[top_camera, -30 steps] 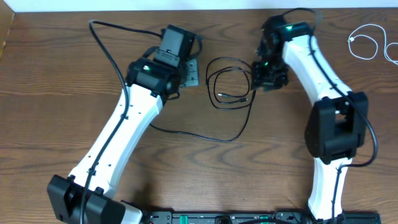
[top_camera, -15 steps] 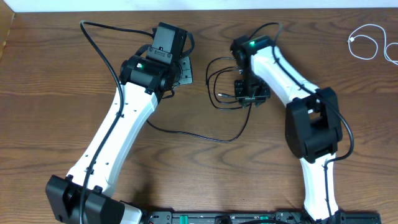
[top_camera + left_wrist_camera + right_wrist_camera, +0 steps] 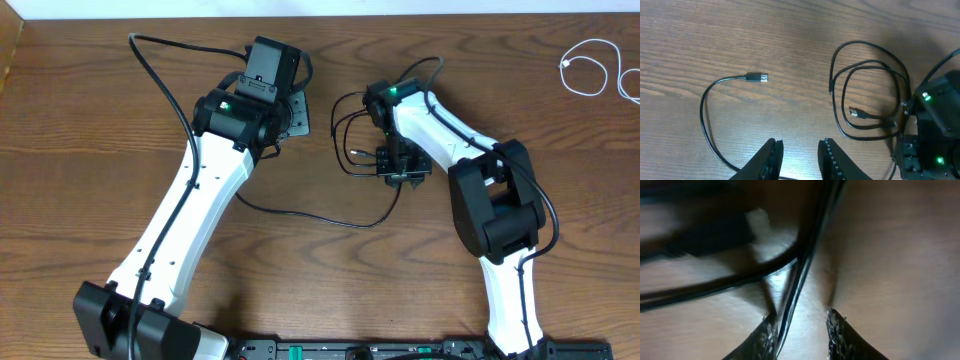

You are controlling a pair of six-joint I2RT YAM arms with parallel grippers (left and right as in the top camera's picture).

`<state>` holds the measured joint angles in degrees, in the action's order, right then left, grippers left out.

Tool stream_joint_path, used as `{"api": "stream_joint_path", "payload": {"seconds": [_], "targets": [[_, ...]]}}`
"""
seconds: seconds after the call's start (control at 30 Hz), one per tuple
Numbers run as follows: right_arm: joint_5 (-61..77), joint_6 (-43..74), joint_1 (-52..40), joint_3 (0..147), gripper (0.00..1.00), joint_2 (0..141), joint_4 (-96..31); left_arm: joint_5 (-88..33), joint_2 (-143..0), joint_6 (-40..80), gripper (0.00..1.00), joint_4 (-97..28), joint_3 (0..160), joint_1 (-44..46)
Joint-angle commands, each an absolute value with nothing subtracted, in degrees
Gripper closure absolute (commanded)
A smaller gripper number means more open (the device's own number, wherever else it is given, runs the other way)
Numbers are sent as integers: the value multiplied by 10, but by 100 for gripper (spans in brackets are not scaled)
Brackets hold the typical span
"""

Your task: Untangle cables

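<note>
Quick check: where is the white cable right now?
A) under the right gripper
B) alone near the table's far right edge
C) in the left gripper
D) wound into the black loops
B: the overhead view shows the white cable looped by itself near the right edge, apart from the black cable where the right gripper is.

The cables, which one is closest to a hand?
The black cable, looped right at the right hand. The white cable lies alone, far off to the side.
</note>
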<state>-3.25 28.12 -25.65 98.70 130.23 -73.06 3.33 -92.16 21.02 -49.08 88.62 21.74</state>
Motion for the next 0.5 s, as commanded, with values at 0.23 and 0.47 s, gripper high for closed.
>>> {"api": "stream_joint_path", "payload": {"seconds": [0.23,0.47], "targets": [[-94,323,-257,892,88,1309,-665,37,-922,213,71,-493,884,215],[-32,275,-246,895,99,1305,-662,37,-922,213,71,-492,884,215]]}}
